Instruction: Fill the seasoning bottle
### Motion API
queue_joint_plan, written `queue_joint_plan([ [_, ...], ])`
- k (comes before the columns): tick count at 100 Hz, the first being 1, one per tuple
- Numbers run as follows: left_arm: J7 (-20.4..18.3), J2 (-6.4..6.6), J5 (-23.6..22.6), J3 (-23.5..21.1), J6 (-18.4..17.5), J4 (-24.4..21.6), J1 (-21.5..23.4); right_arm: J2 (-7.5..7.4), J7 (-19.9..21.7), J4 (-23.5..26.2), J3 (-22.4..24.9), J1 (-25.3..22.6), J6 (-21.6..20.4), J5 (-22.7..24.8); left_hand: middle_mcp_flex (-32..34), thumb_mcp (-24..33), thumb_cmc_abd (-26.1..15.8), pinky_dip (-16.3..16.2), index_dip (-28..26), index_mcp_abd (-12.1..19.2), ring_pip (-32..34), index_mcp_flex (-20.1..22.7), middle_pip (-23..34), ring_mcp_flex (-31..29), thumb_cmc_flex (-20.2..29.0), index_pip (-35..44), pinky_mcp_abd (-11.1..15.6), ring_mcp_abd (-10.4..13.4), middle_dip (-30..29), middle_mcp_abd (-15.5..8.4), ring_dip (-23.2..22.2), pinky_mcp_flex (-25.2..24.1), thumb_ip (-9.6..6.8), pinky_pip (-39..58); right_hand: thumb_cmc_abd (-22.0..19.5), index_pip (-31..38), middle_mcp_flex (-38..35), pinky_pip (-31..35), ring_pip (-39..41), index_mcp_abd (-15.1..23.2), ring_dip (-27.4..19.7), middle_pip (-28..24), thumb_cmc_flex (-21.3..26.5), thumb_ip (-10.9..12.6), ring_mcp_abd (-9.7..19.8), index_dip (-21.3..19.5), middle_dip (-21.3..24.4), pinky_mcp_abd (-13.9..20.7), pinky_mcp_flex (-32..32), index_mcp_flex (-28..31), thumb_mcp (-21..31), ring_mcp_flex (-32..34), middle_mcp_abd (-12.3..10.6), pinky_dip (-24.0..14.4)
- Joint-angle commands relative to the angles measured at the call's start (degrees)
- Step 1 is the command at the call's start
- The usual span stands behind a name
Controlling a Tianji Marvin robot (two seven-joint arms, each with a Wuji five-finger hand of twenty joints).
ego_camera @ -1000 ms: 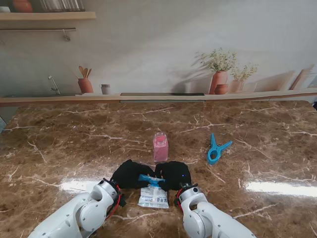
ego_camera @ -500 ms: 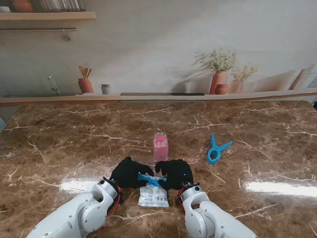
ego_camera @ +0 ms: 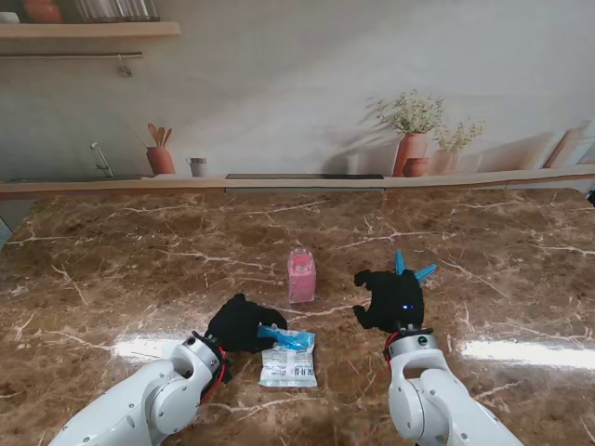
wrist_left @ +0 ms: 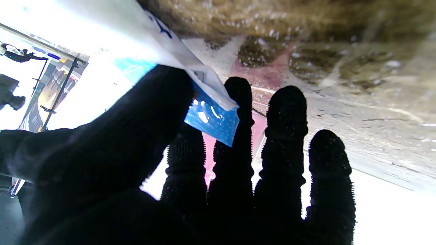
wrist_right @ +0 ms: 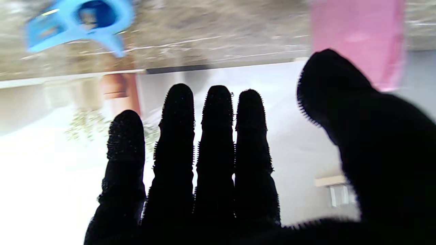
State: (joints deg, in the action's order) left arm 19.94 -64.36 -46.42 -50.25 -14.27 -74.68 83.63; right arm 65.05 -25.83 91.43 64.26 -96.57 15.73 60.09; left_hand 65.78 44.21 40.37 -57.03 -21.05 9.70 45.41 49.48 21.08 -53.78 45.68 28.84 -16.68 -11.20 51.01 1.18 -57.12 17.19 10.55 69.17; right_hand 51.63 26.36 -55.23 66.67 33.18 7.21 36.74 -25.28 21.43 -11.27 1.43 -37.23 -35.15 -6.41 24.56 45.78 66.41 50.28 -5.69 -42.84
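Filling not yet begun, by my reading: the seasoning bottle [ego_camera: 301, 275] stands upright near the middle of the table [ego_camera: 112, 279], pink through most of its height (whether that is contents or tinted plastic I cannot tell), and nothing is being poured into it. The refill sachet [ego_camera: 288, 362] lies toward the near edge, white body flat on the marble, its blue top strip lifted off the surface. Whether that top is torn open cannot be made out. Left: open the sachet if still sealed, carry it to the bottle mouth, tip it in. The left hand [ego_camera: 238, 323] is clamped on the blue strip; the left wrist view shows the thumb [wrist_left: 150, 102] pressing the strip against the fingers, so a pinch rather than a full fist. The right hand [ego_camera: 392, 299] holds nothing: fingers straight and side by side, thumb spread wide, hovering right of the bottle, with the blue clip [ego_camera: 407, 271] just beyond it, untouched.
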Motion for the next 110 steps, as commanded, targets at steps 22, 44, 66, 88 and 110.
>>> queue_joint_plan([
  [22,-0.88,0.39,-0.72,-0.73,-0.05,-0.44,0.63,-2.45,9.08,-1.19,6.93,0.48,1.97,3.42,1.20,1.53,0.85,0.83,0.09,2.78,-0.70,-2.26,1.13,-0.90,-0.35,32.76,0.43,0.84,1.19,-1.94,0.37,-0.67,0.88,1.20,-1.77,-3.64,10.54,-10.78,-7.40,-2.22,-3.83,4.66,4.74,4.09,-0.79,1.82,3.51,0.48,-7.27,-5.68,3.51,-10.68,1.41,2.06],
  [44,-0.56,0.34,-0.75,-0.72,-0.18,-0.24,0.57,-3.52,14.88,-3.72,9.24,3.19,-0.08,4.93,1.02,1.47,0.62,0.89,-0.04,3.01,-0.85,-2.46,1.10,-0.69,-0.33,32.76,0.50,0.93,1.24,-2.17,0.33,-0.82,0.82,1.10,-3.63,-9.46,22.66,-20.47,-12.10,-4.35,-7.30,7.89,9.85,5.52,-0.56,5.18,6.72,2.59,-14.91,-13.42,9.74,-23.83,3.01,2.24],
  [66,-0.88,0.33,-0.44,-0.50,-0.40,-0.14,0.46,-4.35,16.99,-9.92,7.61,8.44,-2.60,5.38,0.98,1.35,0.61,0.87,-0.10,3.09,-1.06,-2.50,1.00,-0.50,-0.41,32.64,0.37,0.80,1.19,-2.25,0.32,-1.05,0.85,1.06,-2.46,-11.94,28.99,-23.07,-11.59,-6.39,-9.34,7.88,9.50,4.85,0.97,6.71,8.60,3.71,-16.22,-17.89,9.26,-28.88,3.32,1.42],
  [88,-1.37,0.49,-0.72,-0.65,0.06,-0.68,0.82,-4.85,18.47,-17.43,3.78,13.97,-3.36,3.51,0.77,1.06,0.17,0.55,-0.33,3.45,-1.37,-2.77,0.77,-0.02,-0.45,32.37,-0.07,0.79,1.17,-2.59,0.31,-1.60,0.92,1.29,-1.35,-10.28,29.65,-24.93,-13.53,-8.49,-12.42,7.84,7.45,3.60,1.82,5.80,10.91,4.73,-15.51,-18.16,6.45,-28.88,3.88,2.48],
  [110,-2.45,0.67,-0.58,-0.95,0.00,-1.18,1.12,-4.79,18.43,-23.19,-0.73,17.94,-2.79,0.44,0.87,0.71,-0.02,0.39,-0.50,3.39,-1.90,-2.79,0.74,0.58,-0.55,32.19,-0.31,0.88,1.12,-2.58,0.43,-2.10,0.99,1.19,-1.88,-5.98,26.77,-24.34,-12.90,-7.00,-12.61,5.20,5.75,3.00,1.31,2.69,9.92,4.33,-15.16,-15.17,4.88,-27.54,3.45,2.69],
])
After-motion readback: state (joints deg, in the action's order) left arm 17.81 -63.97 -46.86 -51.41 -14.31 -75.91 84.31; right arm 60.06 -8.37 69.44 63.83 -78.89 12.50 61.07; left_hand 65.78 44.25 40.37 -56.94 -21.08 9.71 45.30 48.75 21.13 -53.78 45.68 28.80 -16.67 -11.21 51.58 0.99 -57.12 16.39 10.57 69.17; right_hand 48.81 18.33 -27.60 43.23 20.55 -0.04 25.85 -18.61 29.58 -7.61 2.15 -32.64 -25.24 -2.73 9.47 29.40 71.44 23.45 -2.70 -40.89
